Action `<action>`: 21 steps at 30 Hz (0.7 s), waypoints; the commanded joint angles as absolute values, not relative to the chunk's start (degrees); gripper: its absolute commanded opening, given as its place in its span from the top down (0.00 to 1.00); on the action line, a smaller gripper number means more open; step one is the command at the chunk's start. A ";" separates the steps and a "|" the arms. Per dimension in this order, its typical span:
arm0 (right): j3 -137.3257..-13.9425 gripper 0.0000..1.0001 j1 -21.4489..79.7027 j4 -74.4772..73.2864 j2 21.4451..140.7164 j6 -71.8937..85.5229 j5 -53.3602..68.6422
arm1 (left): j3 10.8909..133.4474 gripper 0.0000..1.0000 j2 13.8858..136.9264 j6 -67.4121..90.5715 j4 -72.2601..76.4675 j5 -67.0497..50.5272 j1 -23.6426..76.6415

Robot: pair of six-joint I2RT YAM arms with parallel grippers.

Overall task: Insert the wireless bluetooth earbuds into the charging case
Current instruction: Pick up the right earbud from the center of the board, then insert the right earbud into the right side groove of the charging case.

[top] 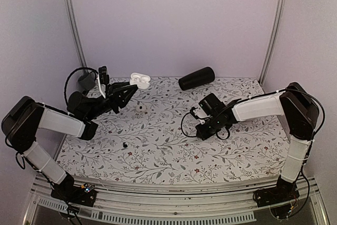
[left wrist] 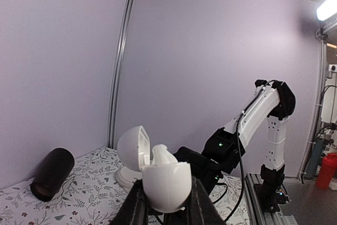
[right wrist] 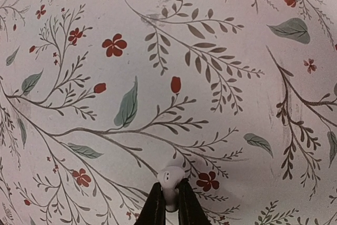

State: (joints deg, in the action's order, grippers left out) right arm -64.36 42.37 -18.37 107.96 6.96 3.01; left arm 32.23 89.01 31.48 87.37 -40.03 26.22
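1. The right tool point(right wrist: 169, 187) is pinched shut on one earbud point(right wrist: 171, 175), low over the floral table point(right wrist: 237, 51) on the right side. Only a narrow part of the glossy piece is gripped, so it could twist or slip out during the carry.
2. The left tool point(left wrist: 167, 183) is clamped on the charging case point(left wrist: 167, 189), raised at the far left with its lid point(left wrist: 133, 148) open. The case is round and smooth, so a downward push could rotate it or miss the socket.
3. Only the left wrist view shows a white piece point(left wrist: 163, 155) standing in the case, probably the other earbud. The free socket is hidden.
4. The top view shows the tools well apart, plus a white round lump point(top: 139, 108), a black bit point(top: 125, 144) and a black cylinder point(top: 196, 78).
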 commanded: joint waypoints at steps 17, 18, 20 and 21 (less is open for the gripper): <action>-72.36 0.97 41.26 -21.52 86.31 -2.99 19.36 | 40.92 1.00 96.10 38.86 103.73 -56.47 25.69; -73.36 0.97 41.42 -22.31 85.29 -3.77 20.87 | 41.83 1.00 96.97 40.23 104.26 -57.62 25.51; -75.33 0.97 42.11 -23.55 83.71 -5.10 22.94 | 43.23 1.00 98.07 41.37 104.28 -59.88 25.49; -76.26 0.97 42.62 -24.11 83.15 -5.43 23.66 | 43.85 1.00 98.48 41.88 104.32 -60.91 25.50</action>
State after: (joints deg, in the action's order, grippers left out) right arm -72.86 41.41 -20.71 86.35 -1.04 16.47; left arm 41.12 96.66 37.12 87.39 -53.95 25.91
